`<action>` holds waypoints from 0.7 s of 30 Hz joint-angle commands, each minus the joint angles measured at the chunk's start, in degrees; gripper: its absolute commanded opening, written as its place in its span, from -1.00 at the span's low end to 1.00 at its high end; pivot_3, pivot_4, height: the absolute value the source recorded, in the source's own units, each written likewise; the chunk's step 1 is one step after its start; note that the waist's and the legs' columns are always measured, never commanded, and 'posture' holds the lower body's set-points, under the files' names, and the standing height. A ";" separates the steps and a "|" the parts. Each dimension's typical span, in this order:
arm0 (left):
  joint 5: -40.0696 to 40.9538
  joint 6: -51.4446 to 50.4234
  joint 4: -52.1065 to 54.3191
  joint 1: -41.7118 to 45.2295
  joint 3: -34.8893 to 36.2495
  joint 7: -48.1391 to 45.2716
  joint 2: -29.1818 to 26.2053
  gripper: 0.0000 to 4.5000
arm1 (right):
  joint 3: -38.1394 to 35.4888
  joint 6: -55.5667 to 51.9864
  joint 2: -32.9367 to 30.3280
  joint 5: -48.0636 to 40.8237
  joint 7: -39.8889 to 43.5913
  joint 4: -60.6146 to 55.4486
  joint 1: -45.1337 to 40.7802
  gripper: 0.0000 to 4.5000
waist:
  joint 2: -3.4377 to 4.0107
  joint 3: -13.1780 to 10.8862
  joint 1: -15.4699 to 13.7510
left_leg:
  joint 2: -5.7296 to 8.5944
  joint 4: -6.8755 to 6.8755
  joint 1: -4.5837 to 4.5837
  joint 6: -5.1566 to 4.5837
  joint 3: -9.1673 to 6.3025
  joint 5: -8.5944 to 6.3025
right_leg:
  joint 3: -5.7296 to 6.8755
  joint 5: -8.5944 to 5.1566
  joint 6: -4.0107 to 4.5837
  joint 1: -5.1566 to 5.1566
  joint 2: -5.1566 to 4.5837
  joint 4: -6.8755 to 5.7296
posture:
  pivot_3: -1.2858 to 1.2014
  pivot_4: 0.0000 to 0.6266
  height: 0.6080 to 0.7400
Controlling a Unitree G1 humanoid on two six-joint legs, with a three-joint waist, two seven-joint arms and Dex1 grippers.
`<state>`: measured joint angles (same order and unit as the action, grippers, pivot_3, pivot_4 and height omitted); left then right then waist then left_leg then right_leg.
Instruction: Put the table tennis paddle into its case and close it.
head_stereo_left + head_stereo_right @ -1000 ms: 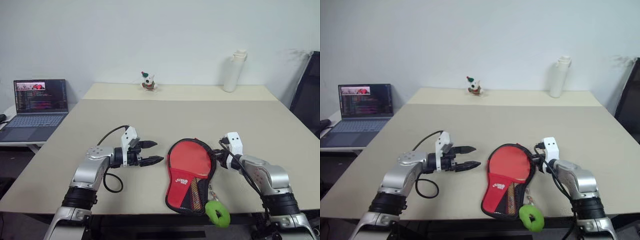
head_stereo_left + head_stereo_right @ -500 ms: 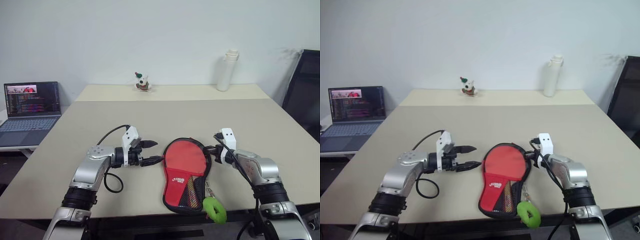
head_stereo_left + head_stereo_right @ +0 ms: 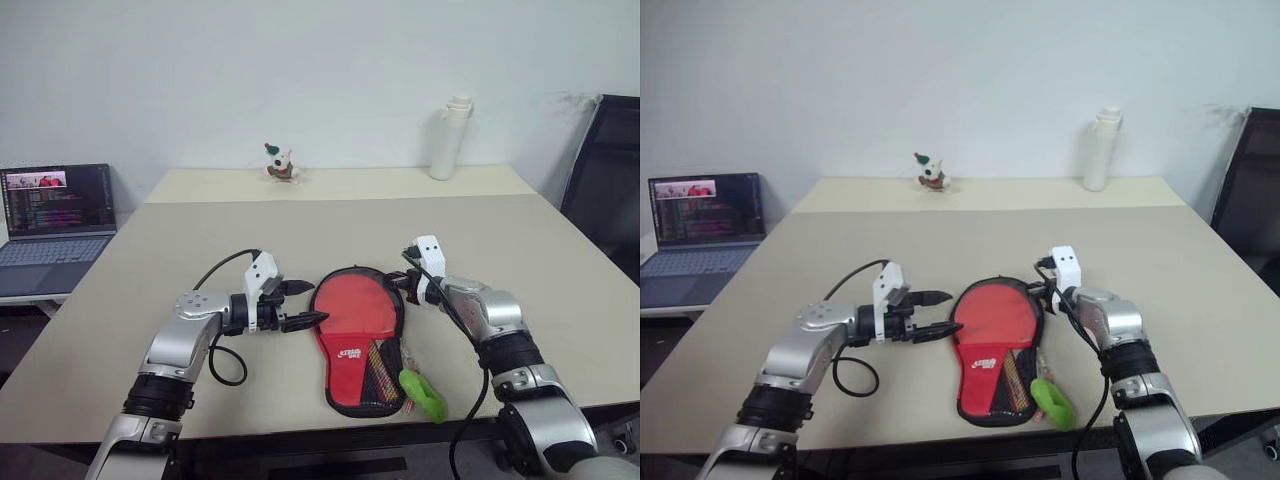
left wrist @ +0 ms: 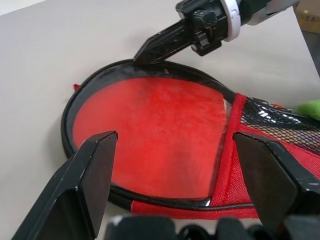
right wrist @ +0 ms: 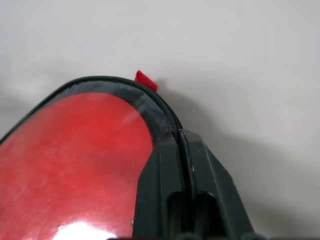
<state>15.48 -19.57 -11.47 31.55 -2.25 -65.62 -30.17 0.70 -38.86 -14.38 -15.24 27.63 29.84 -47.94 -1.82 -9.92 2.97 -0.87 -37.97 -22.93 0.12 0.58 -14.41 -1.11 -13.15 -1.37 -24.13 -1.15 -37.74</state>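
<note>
Fabric case (image 3: 357, 345) lay near the table's (image 3: 200, 230) near edge, red paddle (image 4: 155, 135) inside; it looked light and floppy, best taken at the zip rim. The right gripper (image 5: 181, 145) was clenched on that rim at the far right. To the left, the left gripper (image 3: 298, 305) hung released just beside it.

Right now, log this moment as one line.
case: on table, paddle inside | right hand: shut on case rim | left hand: open beside case | zip: not being pulled
</note>
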 commanded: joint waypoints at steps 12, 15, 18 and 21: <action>-1.87 7.13 -9.35 7.82 -3.36 -1.55 2.18 0.79 | -0.68 3.36 1.61 1.30 -0.15 -2.84 -0.48 -0.09 | 0.01 -0.01 -0.11 | 0.01 -0.01 0.00 0.00 -0.03 0.00 | 0.04 0.00 0.00 0.00 0.00 -0.04 | 0.03 -0.52 1.00; -3.35 10.41 -14.89 10.92 -4.47 -1.71 3.82 0.79 | -1.97 0.45 1.34 -1.31 0.70 -10.02 1.17 0.39 | 0.01 -0.02 -0.32 | 0.03 0.00 -0.03 0.00 -0.04 0.00 | 0.06 0.00 0.00 -0.01 -0.01 -0.02 | 0.03 -0.52 1.00; -5.38 14.50 -20.35 13.57 -5.95 -2.11 5.66 0.79 | -2.54 -4.71 -1.02 -3.67 1.36 -20.78 5.12 0.39 | 0.01 -0.02 -1.03 | 0.05 0.00 -0.07 0.00 -0.07 0.00 | 0.08 -0.01 -0.01 -0.02 -0.02 0.01 | 0.03 -0.52 1.00; -7.00 17.91 -27.23 16.91 -7.09 -2.27 8.78 0.79 | -3.82 -11.29 -5.61 -6.93 2.62 -34.20 12.07 0.39 | -0.01 -0.02 -1.69 | 0.06 0.00 -0.12 0.00 -0.12 -0.01 | 0.14 -0.02 -0.03 -0.01 -0.03 0.07 | 0.03 -0.52 1.00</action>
<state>9.26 -4.08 -36.73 46.16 -8.78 -67.28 -22.05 -1.12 -47.13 -18.37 -19.78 29.47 2.49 -37.33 -1.83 -9.94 1.29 -0.76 -37.98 -23.08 0.12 0.40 -14.41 -0.91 -13.18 -1.42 -24.14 -1.21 -37.65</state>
